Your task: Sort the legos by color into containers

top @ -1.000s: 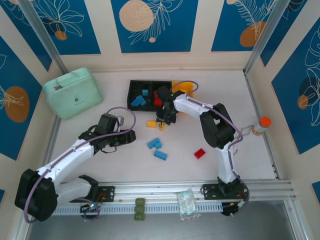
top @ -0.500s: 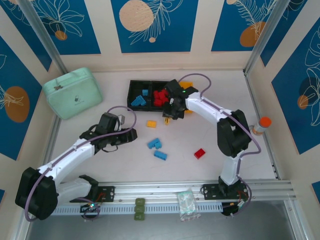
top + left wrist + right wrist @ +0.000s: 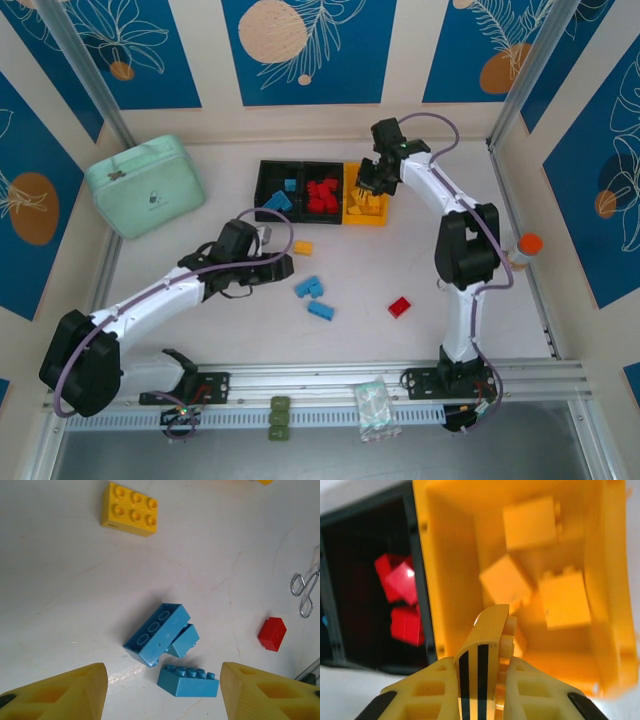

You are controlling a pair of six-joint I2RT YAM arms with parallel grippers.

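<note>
My right gripper (image 3: 372, 182) hangs over the yellow container (image 3: 365, 222), shut on the striped yellow and black lego (image 3: 487, 645). Several yellow legos (image 3: 530, 522) lie in that bin (image 3: 447, 550). The middle black container (image 3: 322, 166) holds red legos (image 3: 402, 600); the left black one (image 3: 260, 190) holds blue legos (image 3: 278, 200). My left gripper (image 3: 285, 268) stands open just left of three blue legos (image 3: 312, 296) on the table. In the left wrist view they lie between its fingers (image 3: 55, 692), one studs down (image 3: 157, 632), one close (image 3: 187, 680). A yellow lego (image 3: 302, 247) and a red lego (image 3: 400, 307) lie loose.
A mint-green case (image 3: 145, 185) sits at the back left. An orange-capped bottle (image 3: 522, 250) stands by the right wall, with metal scissors on the table near it. A green piece (image 3: 279, 418) and a clear bag (image 3: 375, 408) lie on the front rail.
My right gripper has carried the striped lego from the table near the loose yellow lego back and right to above the yellow container. The left gripper has moved right toward the blue legos.
</note>
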